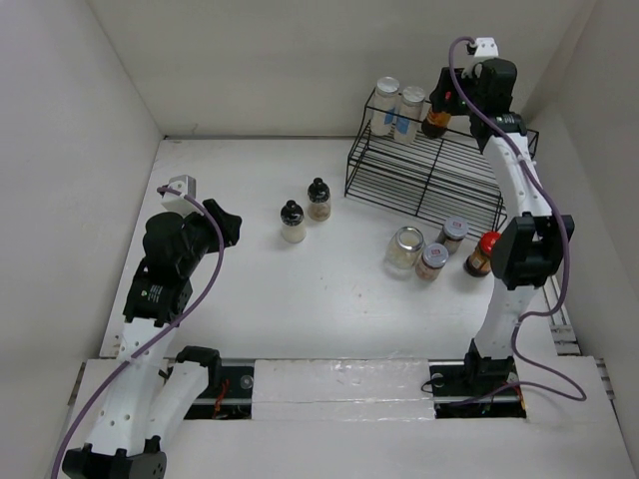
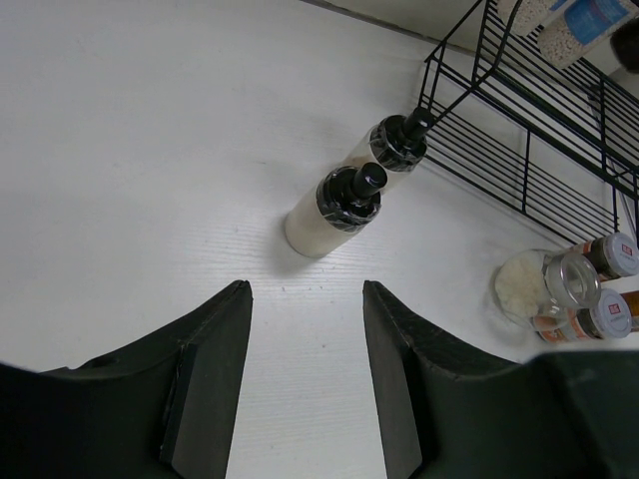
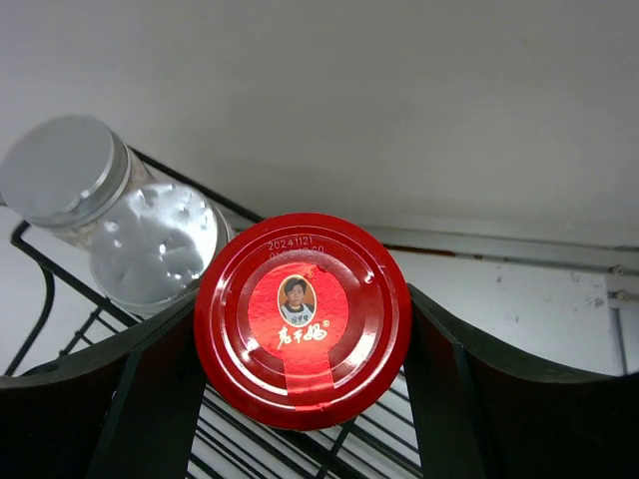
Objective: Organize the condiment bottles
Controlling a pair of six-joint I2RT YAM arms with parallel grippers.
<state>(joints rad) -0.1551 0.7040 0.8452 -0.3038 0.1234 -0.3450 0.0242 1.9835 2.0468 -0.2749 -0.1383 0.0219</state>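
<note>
My right gripper (image 1: 440,108) is shut on a red-capped amber bottle (image 1: 436,122) at the top shelf of the black wire rack (image 1: 429,182); in the right wrist view its fingers press both sides of the red cap (image 3: 303,319). Two silver-lidded blue-labelled bottles (image 1: 385,105) (image 1: 410,110) stand on that shelf just left of it. Two black-capped pale bottles (image 1: 292,223) (image 1: 319,200) stand on the table, ahead of my left gripper (image 2: 307,289), which is open and holds nothing. A second red-capped amber bottle (image 1: 483,252) stands right of the rack's front.
A clear jar (image 1: 405,248) and two small silver-lidded jars (image 1: 433,260) (image 1: 453,234) cluster in front of the rack. White walls close the table on the left, back and right. The right arm's elbow (image 1: 529,249) hangs beside the red-capped bottle on the table.
</note>
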